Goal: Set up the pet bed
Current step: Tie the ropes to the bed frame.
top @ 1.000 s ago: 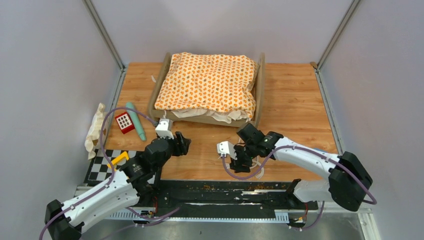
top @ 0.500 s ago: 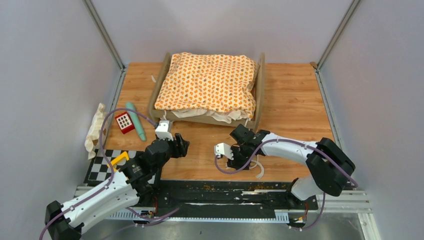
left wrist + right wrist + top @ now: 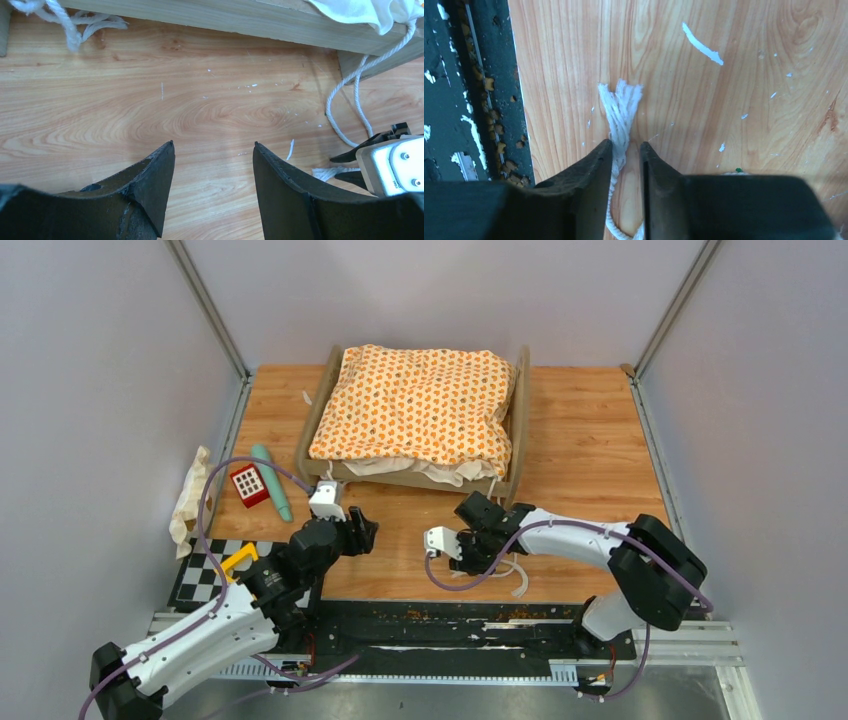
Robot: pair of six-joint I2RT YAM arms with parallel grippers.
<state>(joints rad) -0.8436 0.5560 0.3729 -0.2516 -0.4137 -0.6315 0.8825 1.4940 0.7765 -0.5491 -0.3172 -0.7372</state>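
Observation:
The pet bed (image 3: 318,426), a light-wood frame, stands at the back middle of the table with an orange-patterned cushion (image 3: 415,405) lying on it. Its front rail (image 3: 240,20) crosses the top of the left wrist view. A white tie cord (image 3: 620,107) with a frayed end lies on the wood in front of the bed. My right gripper (image 3: 626,145) points down over the cord, which runs between its jaws. The jaws are narrow and open, with a gap beside the cord. My left gripper (image 3: 214,145) hovers open over bare wood with nothing between its fingers.
A red toy block (image 3: 248,485) and a teal stick (image 3: 272,483) lie at the left, beside a cream cloth (image 3: 190,495). A yellow piece (image 3: 238,558) sits on a checkerboard (image 3: 200,575). More cord (image 3: 350,95) trails from the bed's corner. The black rail (image 3: 474,100) marks the table's near edge.
My right arm has lowered over the cord, and its jaws have narrowed round it. The left arm has not moved.

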